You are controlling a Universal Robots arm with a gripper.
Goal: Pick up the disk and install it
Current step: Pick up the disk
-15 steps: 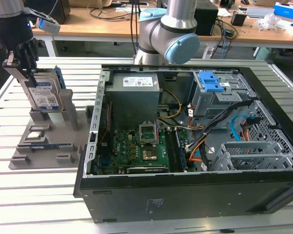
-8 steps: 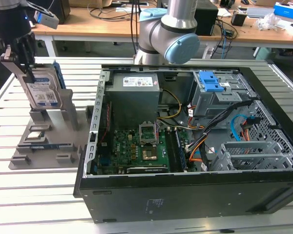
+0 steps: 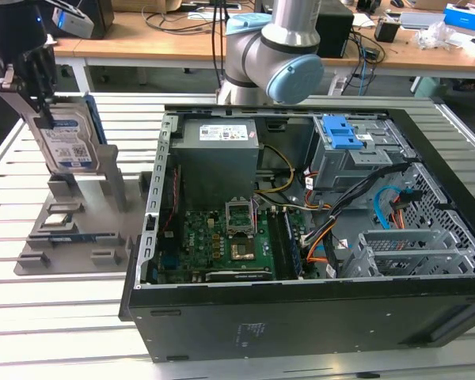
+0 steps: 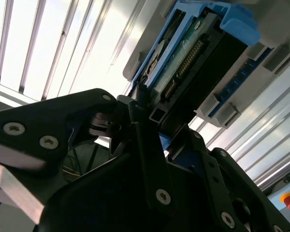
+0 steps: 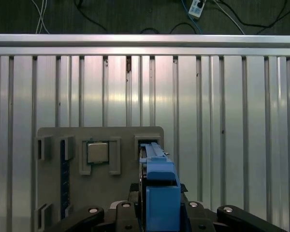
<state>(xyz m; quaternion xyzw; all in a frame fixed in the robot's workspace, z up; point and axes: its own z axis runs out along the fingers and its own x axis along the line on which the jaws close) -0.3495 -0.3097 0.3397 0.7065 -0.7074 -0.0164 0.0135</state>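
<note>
The open black computer case (image 3: 301,324) fills the lower right of the exterior view (its grey bay (image 3: 342,136) with a blue latch sits inside at the upper right). At the upper left, the gripper (image 3: 41,104) is clamped on the disk (image 3: 67,142). The disk is upright on edge above the grey fixture plate (image 3: 71,237); I cannot tell whether they touch.

On the table (image 3: 63,317), the fixture plate (image 3: 71,237) lies at the exterior view's left edge, the disk (image 3: 71,146) upright over its rear, held from above by the gripper (image 3: 39,104), and the computer case (image 3: 301,317) sits just beside the plate on the exterior view's right.
</note>
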